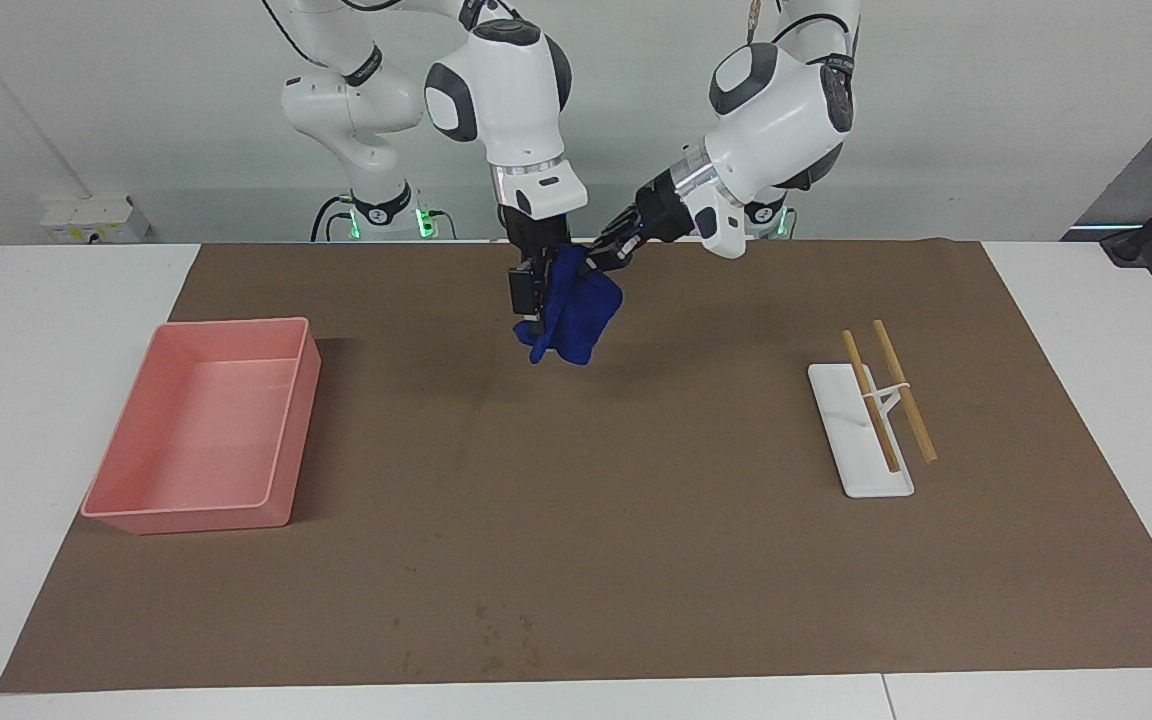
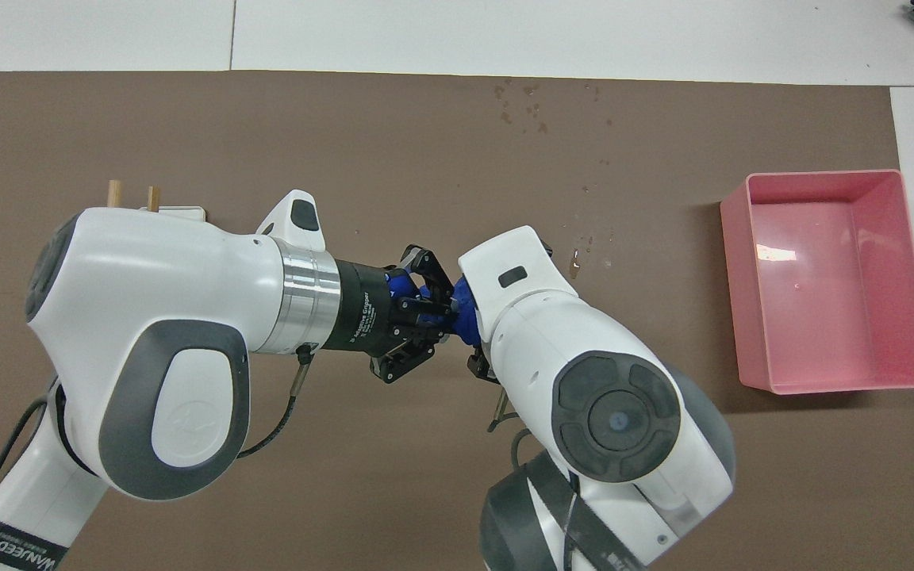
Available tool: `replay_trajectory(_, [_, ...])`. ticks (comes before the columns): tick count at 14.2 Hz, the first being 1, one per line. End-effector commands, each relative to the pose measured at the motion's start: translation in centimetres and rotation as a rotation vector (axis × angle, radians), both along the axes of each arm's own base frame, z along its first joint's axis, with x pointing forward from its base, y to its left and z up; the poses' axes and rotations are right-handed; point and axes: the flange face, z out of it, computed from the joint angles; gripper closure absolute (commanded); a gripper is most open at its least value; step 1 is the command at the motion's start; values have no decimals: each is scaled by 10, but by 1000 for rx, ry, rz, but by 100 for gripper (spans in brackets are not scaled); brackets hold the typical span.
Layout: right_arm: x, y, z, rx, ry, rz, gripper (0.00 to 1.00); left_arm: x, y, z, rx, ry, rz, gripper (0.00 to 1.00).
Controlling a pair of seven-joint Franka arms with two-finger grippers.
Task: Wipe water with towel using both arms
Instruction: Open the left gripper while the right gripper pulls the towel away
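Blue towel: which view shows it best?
Facing view. The blue towel hangs in the air between the right gripper and left gripper, mostly unobstructed. Overhead, the arms cover it; only slivers show.

Both grippers meet above the brown mat [image 1: 576,520], the right gripper [image 1: 533,290] and left gripper [image 1: 608,252] crowding the blue towel [image 1: 576,310] with little gap between them. The mat below lies bare. The pink tray [image 1: 198,430] lies off to the right arm's side; the chopstick rest [image 1: 861,430] lies off to the left's. Water drops [image 2: 532,103], I think, lie farther out.
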Motion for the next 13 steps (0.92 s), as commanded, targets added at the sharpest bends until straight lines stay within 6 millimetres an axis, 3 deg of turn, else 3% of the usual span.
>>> replay_trajectory(1, [-16,22,1,19,-14,11,0,-17,-18,9,-29,-9,-8,89])
replay_trajectory(5, [-7,15,-4,53,7,-57,6,-17,-18,9,-29,-8,-8,87])
replay_trajectory(6, [-6,16,-5,70,12,-99,19,-16,-18,10,-29,-8,-6,83])
replay_trajectory(8, [-9,19,-3,87,14,-136,84,-16,-17,10,-29,-8,-5,80])
replay_trajectory(9, [-7,19,-2,92,12,-137,100,-16,-17,10,-29,-8,-5,80])
replay_trajectory(10, [-6,18,-3,92,13,-140,100,-15,-17,10,-29,-8,-3,78])
replay_trajectory(11, [-5,17,-3,94,14,-142,100,-15,-17,11,-29,-12,-1,69])
replay_trajectory(13, [-4,18,-2,107,20,-162,100,-15,-17,10,-29,-11,-1,69])
